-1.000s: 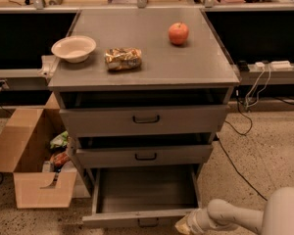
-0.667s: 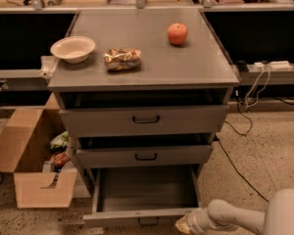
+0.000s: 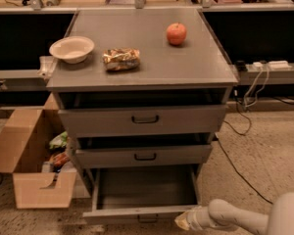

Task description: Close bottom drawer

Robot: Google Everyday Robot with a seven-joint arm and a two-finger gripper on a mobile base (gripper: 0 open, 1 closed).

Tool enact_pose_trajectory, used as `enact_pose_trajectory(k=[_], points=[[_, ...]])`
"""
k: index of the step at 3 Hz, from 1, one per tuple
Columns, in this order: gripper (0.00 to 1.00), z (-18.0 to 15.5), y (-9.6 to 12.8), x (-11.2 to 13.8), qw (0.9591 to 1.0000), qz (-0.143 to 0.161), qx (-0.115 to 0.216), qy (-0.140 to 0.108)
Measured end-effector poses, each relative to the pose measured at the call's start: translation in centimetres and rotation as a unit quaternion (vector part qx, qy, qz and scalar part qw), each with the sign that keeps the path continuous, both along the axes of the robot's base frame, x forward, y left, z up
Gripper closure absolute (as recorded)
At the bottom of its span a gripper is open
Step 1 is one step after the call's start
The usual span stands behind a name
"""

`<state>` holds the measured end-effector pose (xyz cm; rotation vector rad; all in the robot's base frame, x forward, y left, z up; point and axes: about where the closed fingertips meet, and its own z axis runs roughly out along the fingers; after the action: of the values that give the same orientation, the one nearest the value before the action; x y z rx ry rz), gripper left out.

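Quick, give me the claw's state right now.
Claw: closed; it is low in view, at the right end of the front panel of the pulled-out bottom drawer.

There is one camera only, set high in front of the cabinet (image 3: 152,70) and tilted down, so it faces the drawer fronts and sees the whole top. It stands fairly near. The bottom drawer (image 3: 147,186) sits at the lower edge of the view, and the gripper (image 3: 183,222) comes in from the lower right corner, by that drawer's front.
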<state>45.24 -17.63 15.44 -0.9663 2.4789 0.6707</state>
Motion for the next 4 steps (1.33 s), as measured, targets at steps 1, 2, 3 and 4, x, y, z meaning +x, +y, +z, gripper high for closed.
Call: enact_pose_trajectory(k=[1, 2, 3, 4], points=[[1.0, -0.5, 0.1, 1.8, 0.9984, -0.043, 0.028, -0.024], [1.0, -0.6, 0.1, 2.1, 0.9981, -0.045, 0.031, -0.027], [1.0, -0.7, 0.2, 2.8, 0.9973, -0.051, 0.041, -0.034], [1.0, -0.6, 0.3, 3.7, 0.9962, -0.056, 0.051, -0.043]])
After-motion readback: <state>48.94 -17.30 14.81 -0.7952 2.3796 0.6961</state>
